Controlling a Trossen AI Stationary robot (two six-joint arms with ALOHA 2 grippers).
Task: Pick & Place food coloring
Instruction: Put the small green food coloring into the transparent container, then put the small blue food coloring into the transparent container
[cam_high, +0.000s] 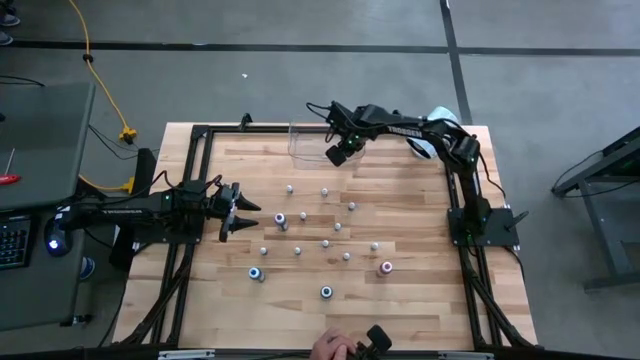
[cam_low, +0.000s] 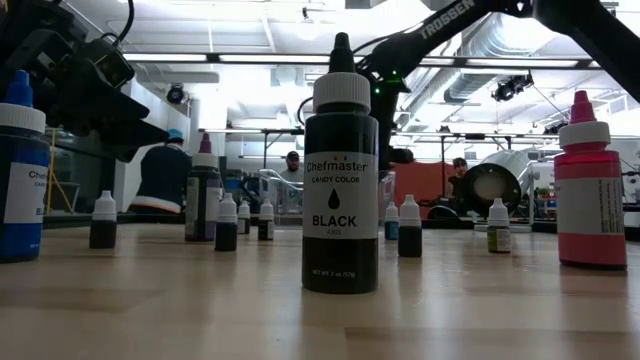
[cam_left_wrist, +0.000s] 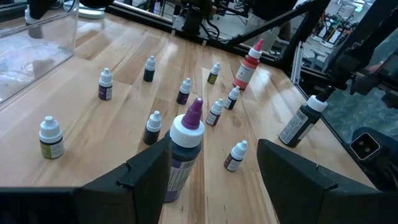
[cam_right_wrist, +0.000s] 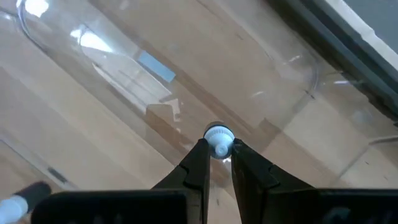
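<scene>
One black bottle (cam_low: 340, 165), right gripper (cam_right_wrist: 217, 152) clamping one

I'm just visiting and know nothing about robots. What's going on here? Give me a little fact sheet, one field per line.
Table: wooden top with small food coloring bottles standing scattered on it
Right gripper: over the clear bin, shut on a small white-capped bottle
Left gripper: open, low over the table, facing a purple-tipped bottle
Larger bottles: black, pink, blue
Bin contents: none
</scene>
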